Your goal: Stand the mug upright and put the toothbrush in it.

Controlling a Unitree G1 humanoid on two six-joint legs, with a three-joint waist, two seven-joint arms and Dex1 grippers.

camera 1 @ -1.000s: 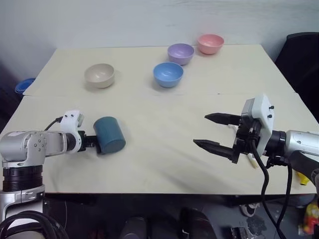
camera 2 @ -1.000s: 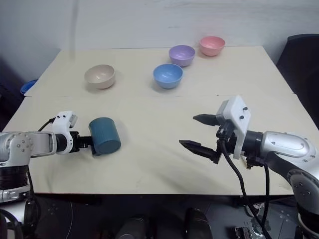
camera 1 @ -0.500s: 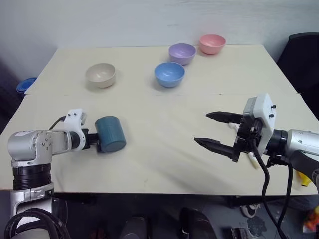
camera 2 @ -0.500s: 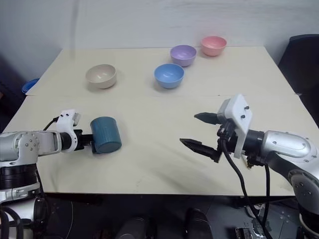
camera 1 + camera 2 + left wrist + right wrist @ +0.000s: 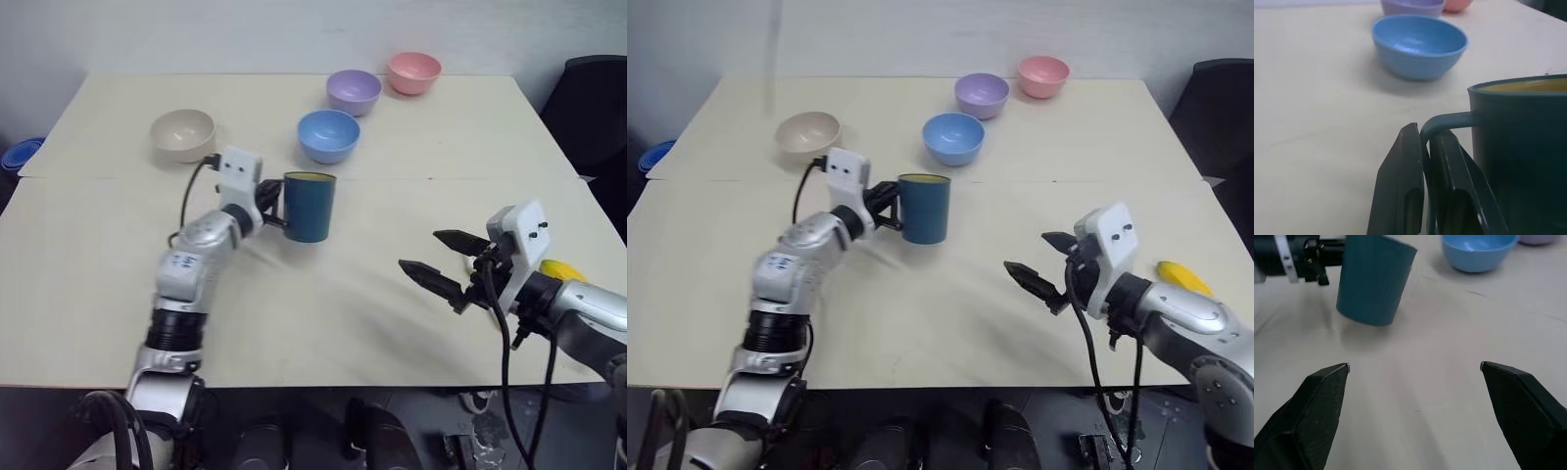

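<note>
My left gripper (image 5: 270, 203) has its jaws clenched on the side handle of the dark teal-blue ribbed cylindrical mug (image 5: 309, 207). Mug's upright, mouth up, yellowish inside showing at the rim, directly ahead of the jaws & about mid-worktop, just in front of the light blue bowl (image 5: 328, 135). In the left wrist view the thin handle loop runs between my two black fingers (image 5: 1400, 196), mug body just beyond them. Can't tell if the mug base touches the pale wooden worktop (image 5: 333, 304) or hangs just above it.

My right gripper (image 5: 443, 262) hovers over the worktop's right front w/ jaws spread wide, nothing between them; mug lies well apart, off to its left & farther back.

Beige bowl (image 5: 182, 134) back left, lilac bowl (image 5: 354, 91) & pink bowl (image 5: 413, 72) at the far edge. A yellow object (image 5: 1183, 276) sits behind my right wrist.
</note>
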